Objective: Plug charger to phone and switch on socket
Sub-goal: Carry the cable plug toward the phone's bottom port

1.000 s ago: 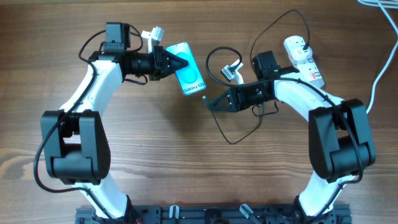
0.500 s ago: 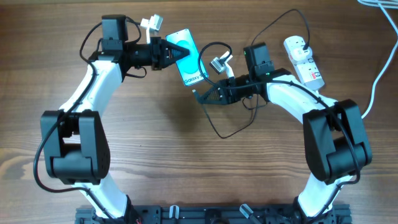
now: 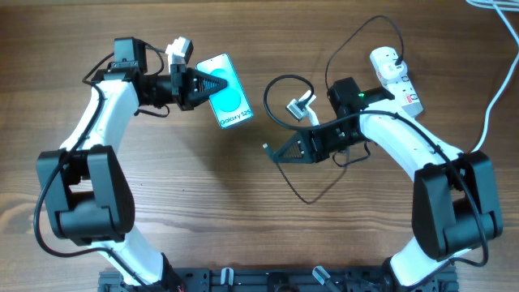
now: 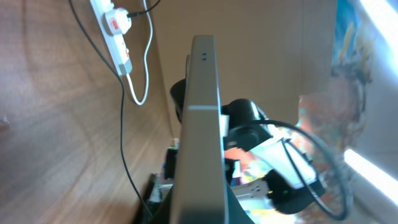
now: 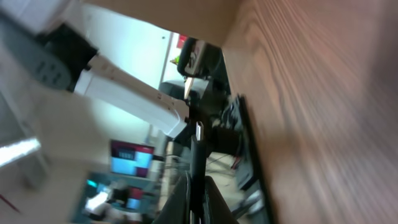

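My left gripper (image 3: 204, 86) is shut on the phone (image 3: 225, 101), teal screen up, held above the table at upper centre-left; the left wrist view shows the phone edge-on (image 4: 200, 124). My right gripper (image 3: 285, 153) is shut on the charger cable near its connector tip (image 3: 266, 147), which points left, apart from the phone's lower end. In the right wrist view the black connector (image 5: 197, 155) stands out from between the fingers. The black cable (image 3: 304, 191) loops back to the white plug adapter (image 3: 386, 62) seated in the socket (image 3: 399, 83) at upper right.
A thick white cord (image 3: 496, 77) runs along the right edge of the table. The socket and the cable show far off in the left wrist view (image 4: 115, 28). Bare wood lies below and between the two arms.
My left gripper has carried the phone left and a little down. My right gripper has drawn back right and down with the connector, so the gap between connector and phone has widened.
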Tool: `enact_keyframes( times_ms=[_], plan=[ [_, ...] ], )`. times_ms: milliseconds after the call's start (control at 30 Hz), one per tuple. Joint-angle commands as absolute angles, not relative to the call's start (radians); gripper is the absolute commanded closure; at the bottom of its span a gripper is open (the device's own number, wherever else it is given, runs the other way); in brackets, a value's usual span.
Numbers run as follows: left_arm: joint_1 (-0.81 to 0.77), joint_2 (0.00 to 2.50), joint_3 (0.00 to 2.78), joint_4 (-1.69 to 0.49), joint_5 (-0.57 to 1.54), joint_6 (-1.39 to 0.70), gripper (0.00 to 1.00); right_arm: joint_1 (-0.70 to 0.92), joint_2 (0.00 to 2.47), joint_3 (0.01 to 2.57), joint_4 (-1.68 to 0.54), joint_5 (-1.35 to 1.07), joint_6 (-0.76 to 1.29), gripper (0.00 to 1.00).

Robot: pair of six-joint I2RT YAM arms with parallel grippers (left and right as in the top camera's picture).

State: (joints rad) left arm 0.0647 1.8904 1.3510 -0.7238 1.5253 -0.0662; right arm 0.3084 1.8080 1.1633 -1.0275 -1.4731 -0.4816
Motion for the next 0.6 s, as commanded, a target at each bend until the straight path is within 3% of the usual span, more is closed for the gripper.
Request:
enact_keyframes(
  times_ms=[0, 133, 233, 567],
  plan=[
    [0.059, 1.844, 1.357, -0.704, 1.576, 0.075, 0.96, 0.333, 1.796, 1.167, -0.880, -1.535, -0.528, 0.95],
    [0.036, 1.844, 1.357, -0.678, 1.576, 0.075, 0.96, 0.387, 1.796, 1.167, -0.512, -1.362, -0.036, 0.95],
    [0.031, 1.844, 1.357, -0.673, 1.576, 0.075, 0.96, 0.414, 1.796, 1.167, -0.312, -1.352, 0.174, 0.96],
    [0.032, 1.844, 1.357, -0.599, 1.576, 0.075, 0.96, 0.418, 1.796, 1.164, -0.223, -1.377, 0.262, 0.96]
  ],
)
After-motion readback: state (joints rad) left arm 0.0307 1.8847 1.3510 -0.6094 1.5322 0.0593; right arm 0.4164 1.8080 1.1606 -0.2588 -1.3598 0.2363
